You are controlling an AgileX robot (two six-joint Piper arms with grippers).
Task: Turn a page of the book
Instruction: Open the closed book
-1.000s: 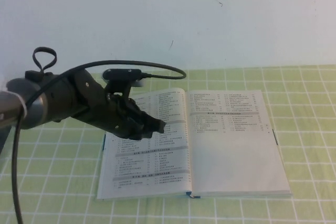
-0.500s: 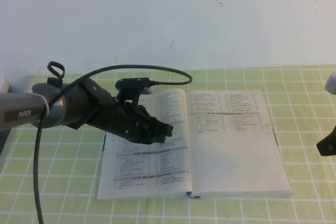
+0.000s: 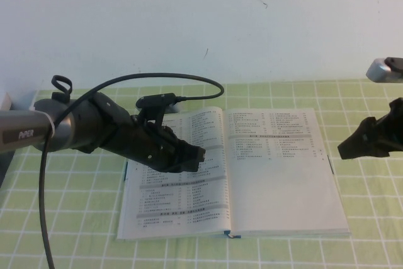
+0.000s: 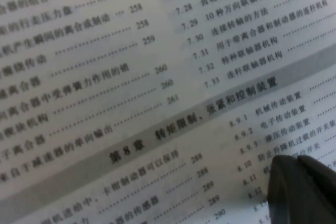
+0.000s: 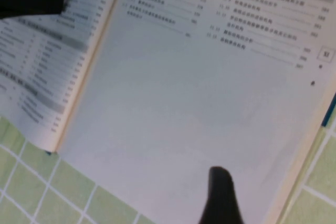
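While the thick book (image 3: 233, 174) lies open and flat on the green checked cloth (image 3: 371, 244) of the counter, matte white pages show black print | left pincer (image 3: 196, 155): black, over the left page, spread cannot be told | right pincer (image 3: 345, 149): black, beside the book's right edge, spread cannot be told

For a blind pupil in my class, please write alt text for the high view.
An open book lies flat on a green checked cloth. The left tool sits over its left page, and the right tool hangs off the book's right edge, above the cloth.
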